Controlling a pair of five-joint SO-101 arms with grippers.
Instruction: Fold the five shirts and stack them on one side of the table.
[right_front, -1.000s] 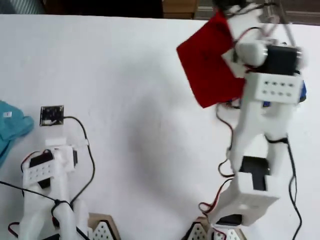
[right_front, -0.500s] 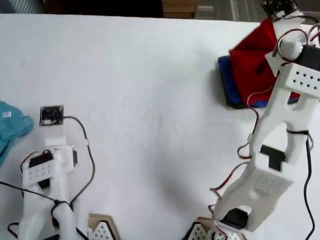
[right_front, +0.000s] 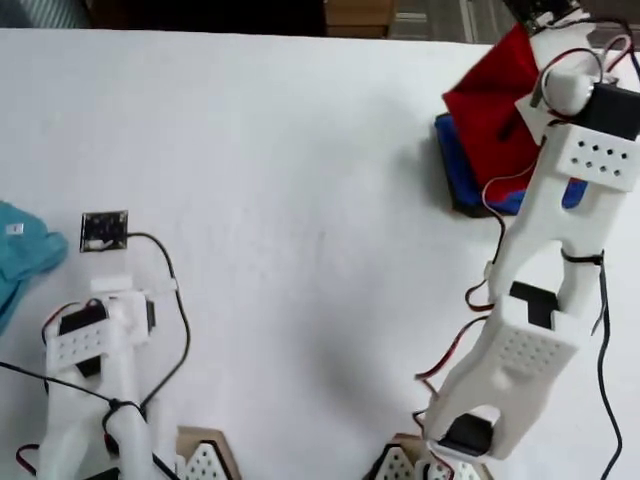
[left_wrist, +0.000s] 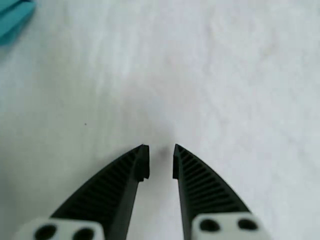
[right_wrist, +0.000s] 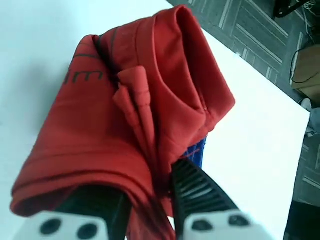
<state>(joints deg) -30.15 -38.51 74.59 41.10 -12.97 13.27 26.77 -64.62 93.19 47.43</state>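
One big white table (right_front: 300, 150) takes up pretty much everything, with the right arm (right_front: 540, 300) stretched out to the far right corner and the left arm (right_front: 90, 380) tucked in at the near left. The red shirt (right_wrist: 125, 110) is bunched up and pinched in the right gripper (right_wrist: 145, 185), hanging over a folded blue shirt (right_front: 455, 165) that lies flat at the far right. From above, that arm covers a good part of both shirts. A teal shirt (right_front: 20, 250) sits crumpled at the left edge, well apart from the others.

The left gripper (left_wrist: 159, 162) hovers over bare table, its jaws a narrow gap apart with nothing between them.

Writing-wise, there's dark lettering (right_wrist: 85, 75) on the red shirt, but it's folded over and I can't read it. The teal one has a small white tag (right_front: 14, 229), too tiny to make out.
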